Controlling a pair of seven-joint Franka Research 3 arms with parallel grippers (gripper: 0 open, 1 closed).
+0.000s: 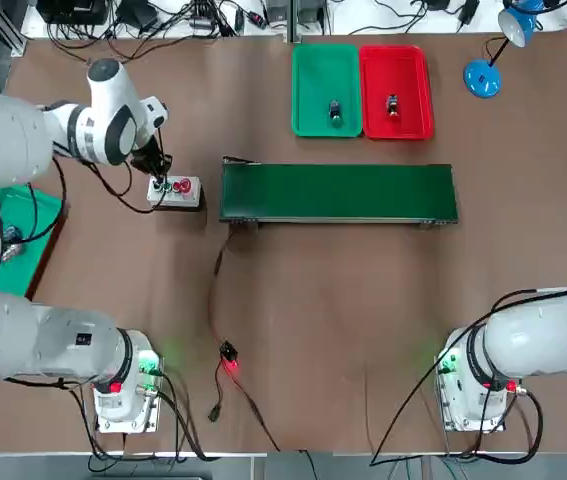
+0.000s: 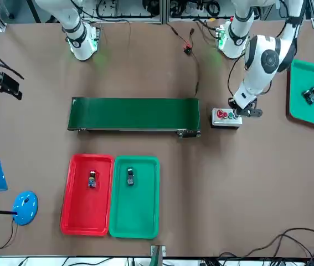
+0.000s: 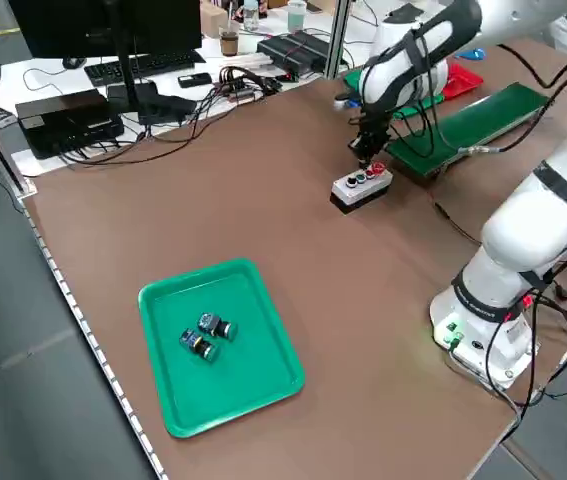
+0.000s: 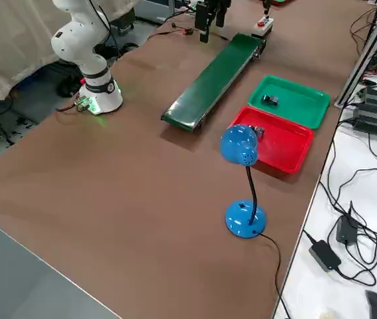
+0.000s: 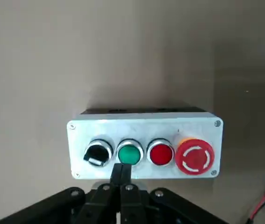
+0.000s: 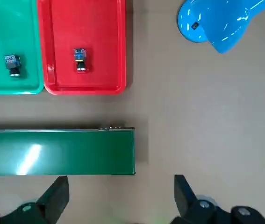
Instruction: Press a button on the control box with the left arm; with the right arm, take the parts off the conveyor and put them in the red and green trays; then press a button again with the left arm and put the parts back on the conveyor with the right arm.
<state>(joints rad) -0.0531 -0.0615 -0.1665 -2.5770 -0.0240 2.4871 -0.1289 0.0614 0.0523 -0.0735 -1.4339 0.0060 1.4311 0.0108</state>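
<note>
Pretty evenly lit worktop (image 1: pixel 313 320), with soft, smudgy shadows beside the conveyor (image 1: pixel 338 193). The right wrist cam catches a bright white streak of glare on its green belt, plus little glints on the blue lamp (image 6: pixel 225 21). Left wrist view looks dimmer and greyer, darkening toward one side.

Shut jaws (image 5: pixel 121 170) at the control box (image 5: pixel 146 128): selector switch (image 5: pixel 98 153), green button (image 5: pixel 129 154), red button (image 5: pixel 160 154), emergency stop (image 5: pixel 194 157).
</note>
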